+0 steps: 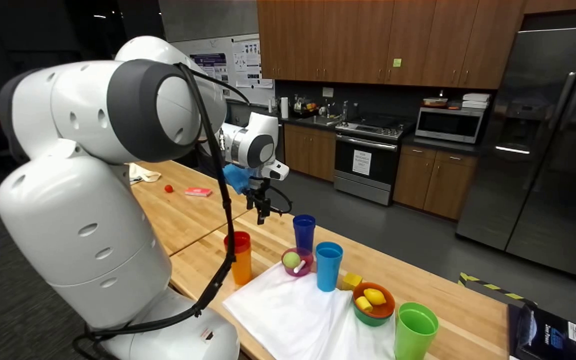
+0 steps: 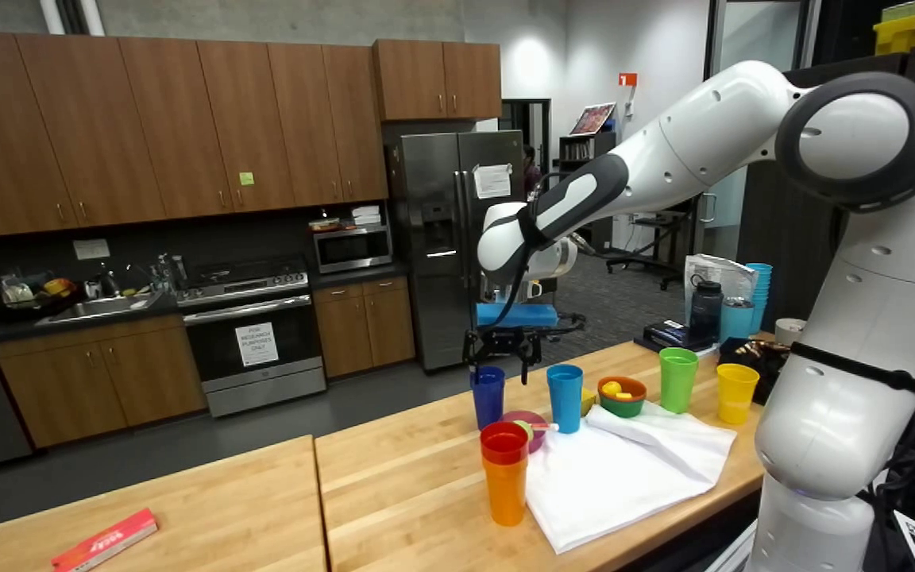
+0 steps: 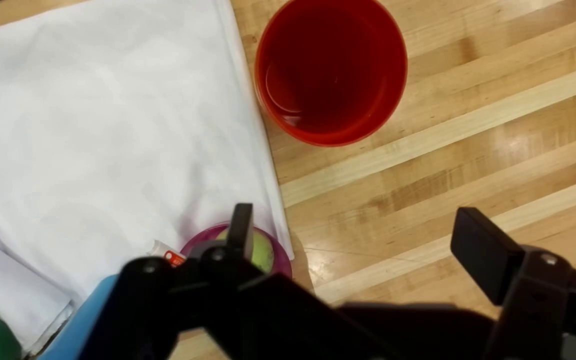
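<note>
While the tool (image 3: pixel 357 232) gapes wide, the nearby dark blue cup (image 1: pixel 304 235) stands upright, round-rimmed, tapered.

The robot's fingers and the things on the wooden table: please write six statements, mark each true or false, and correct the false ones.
1. The fingers stand apart, holding nothing. True.
2. The purple bowl is empty. False: a green ball lies in that purple bowl.
3. The yellow cup lies on its side. False: the yellow cup stands upright.
4. A red cup is nested in the orange cup. True.
5. The dark blue cup and the light blue cup are nested together. False: these two cups stand separately.
6. The white cloth lies on the wooden table. True.
</note>
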Available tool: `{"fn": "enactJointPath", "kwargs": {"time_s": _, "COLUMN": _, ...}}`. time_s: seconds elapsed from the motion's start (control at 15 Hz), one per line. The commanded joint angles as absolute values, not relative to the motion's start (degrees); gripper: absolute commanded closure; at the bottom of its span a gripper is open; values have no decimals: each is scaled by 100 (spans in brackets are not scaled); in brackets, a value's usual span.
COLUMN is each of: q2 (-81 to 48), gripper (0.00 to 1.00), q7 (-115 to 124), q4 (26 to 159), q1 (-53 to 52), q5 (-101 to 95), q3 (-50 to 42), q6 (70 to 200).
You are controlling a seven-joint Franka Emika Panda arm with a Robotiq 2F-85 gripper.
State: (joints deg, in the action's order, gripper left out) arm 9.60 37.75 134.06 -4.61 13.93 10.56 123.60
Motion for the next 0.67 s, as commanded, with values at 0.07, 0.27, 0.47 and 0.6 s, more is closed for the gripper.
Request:
{"fn": "enactJointPath", "kwargs": {"time_s": 0.07, "q2": 875, "gripper": 0, "q7": 3420, "q4": 13301, "q1": -707, "q5": 945, "q3": 1201, "q6": 12140}}
{"fn": "enactJointPath", "kwargs": {"time_s": 0.27, "q2": 707, "gripper": 0, "q7": 3051, "q4": 13120, "q1": -931, "q5": 695, "q3": 1358, "q6": 11902}}
{"fn": "enactJointPath", "kwargs": {"time_s": 0.47, "q2": 763, "gripper": 0, "q7": 3013, "q4": 13244, "q1": -1022, "q5": 774, "q3": 1390, "q6": 11939}}
{"fn": "enactJointPath", "kwargs": {"time_s": 0.6, "q2": 729, "gripper": 0, "q7": 2998, "q4": 13228, "q1": -1065, "q5": 777, "q3": 1410, "q6": 11919}}
